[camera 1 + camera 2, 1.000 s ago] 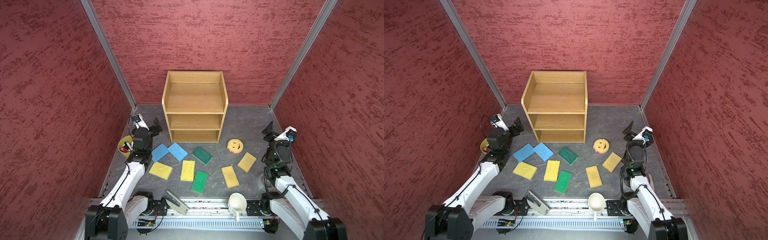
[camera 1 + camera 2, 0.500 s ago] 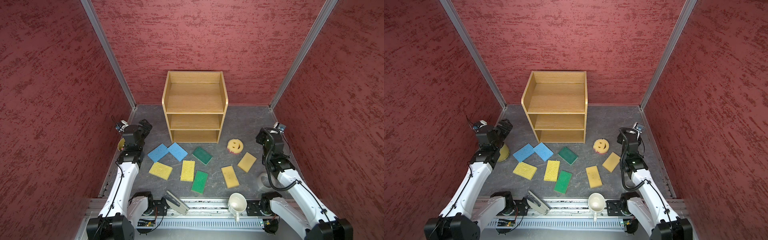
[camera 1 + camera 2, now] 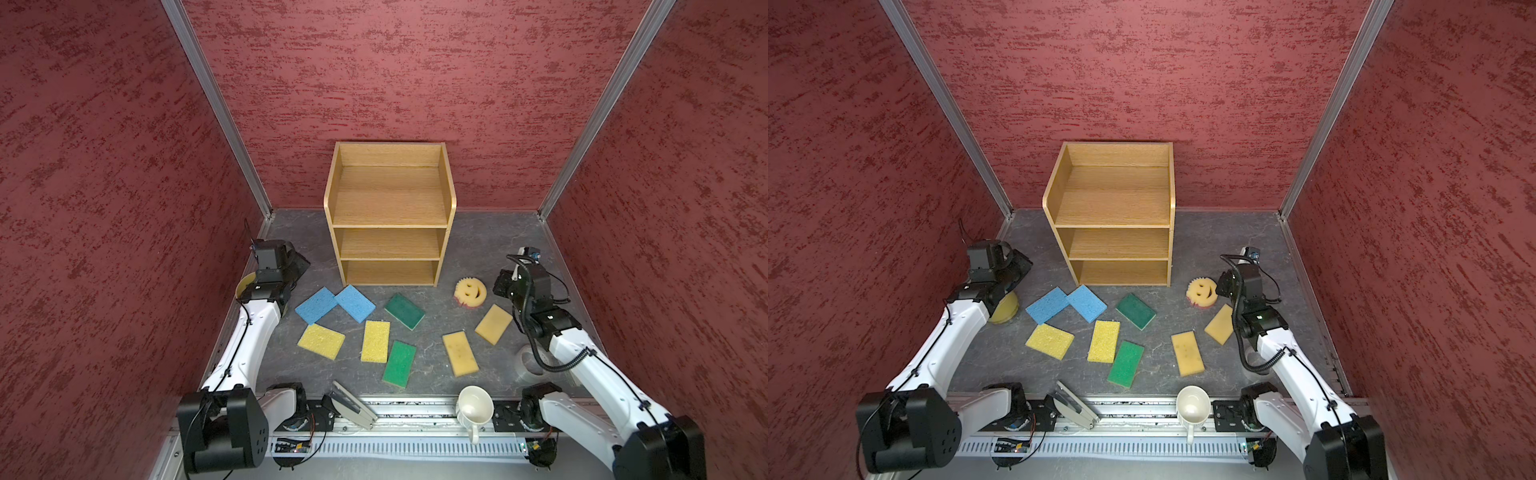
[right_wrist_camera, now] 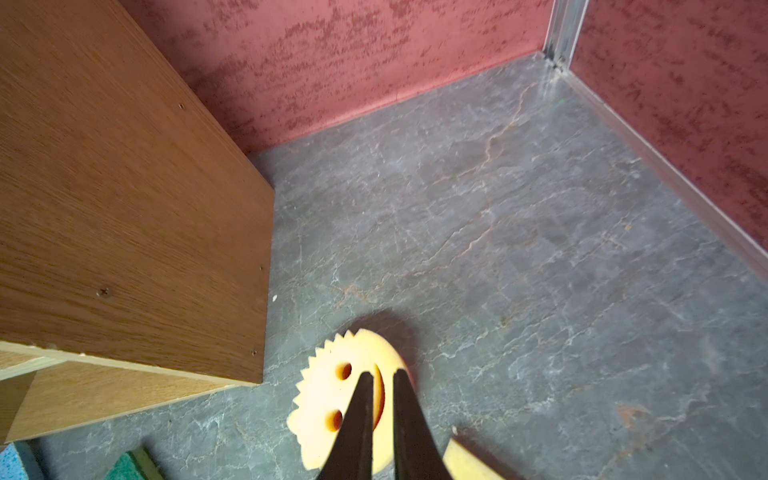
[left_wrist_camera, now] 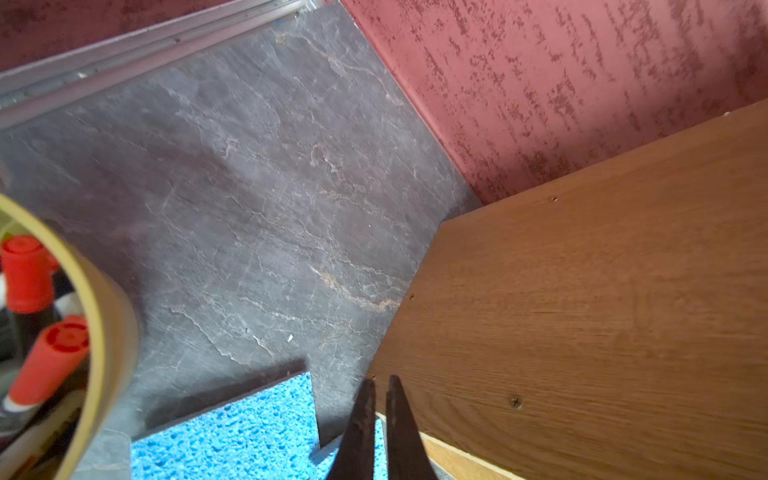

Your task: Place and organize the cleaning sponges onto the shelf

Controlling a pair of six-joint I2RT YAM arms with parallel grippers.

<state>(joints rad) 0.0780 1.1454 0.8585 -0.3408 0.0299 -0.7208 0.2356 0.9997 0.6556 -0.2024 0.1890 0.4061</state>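
Two blue sponges, two green sponges, two yellow sponges, two tan sponges and one round smiley sponge make nine in all, alongside one three-tier shelf, one mug, one pen cup, one stapler and two arms.

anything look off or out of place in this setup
Nothing is spilled or damaged. The white mug and a grey stapler-like tool sit on the front rail rather than on the table. The smiley sponge seems tilted, a reddish edge showing beneath it.
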